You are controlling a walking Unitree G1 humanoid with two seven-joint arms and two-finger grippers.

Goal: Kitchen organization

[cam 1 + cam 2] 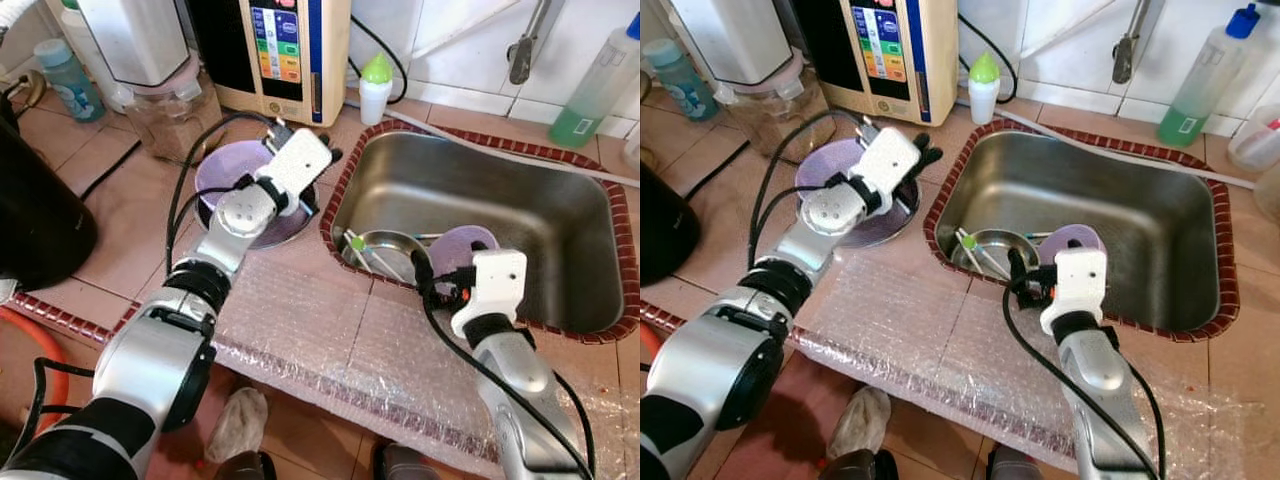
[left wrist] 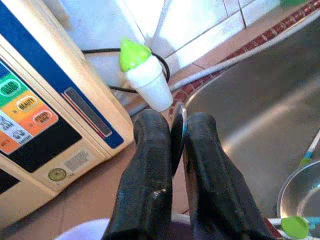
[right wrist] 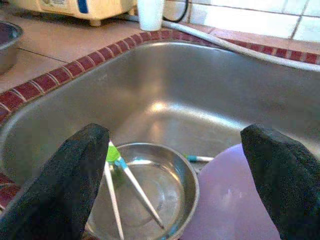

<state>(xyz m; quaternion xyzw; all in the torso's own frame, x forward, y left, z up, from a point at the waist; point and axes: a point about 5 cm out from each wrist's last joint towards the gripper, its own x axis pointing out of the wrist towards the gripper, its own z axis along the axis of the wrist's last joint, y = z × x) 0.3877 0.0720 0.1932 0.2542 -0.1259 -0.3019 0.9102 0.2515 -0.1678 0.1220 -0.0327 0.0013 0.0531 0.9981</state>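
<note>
Steel bowl rim (image 2: 179, 125) pinched by left gripper (image 2: 172, 150); right gripper (image 3: 175, 170) wide over sink (image 1: 560, 230).

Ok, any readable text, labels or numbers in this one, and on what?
No text can be read.
Cream appliance: coloured buttons on its front panel carry words, too blurred to read.
Its round gold sticker and grey plate: print too small.
Green-liquid bottle: no legible label.

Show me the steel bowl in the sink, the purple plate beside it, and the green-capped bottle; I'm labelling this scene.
steel bowl (image 3: 165, 187): right wrist view, on its inner bottom.
purple plate (image 3: 230, 200): right wrist view, on its flat face.
green-capped bottle (image 1: 375, 88): left eye view, on its white body below the cap.
</note>
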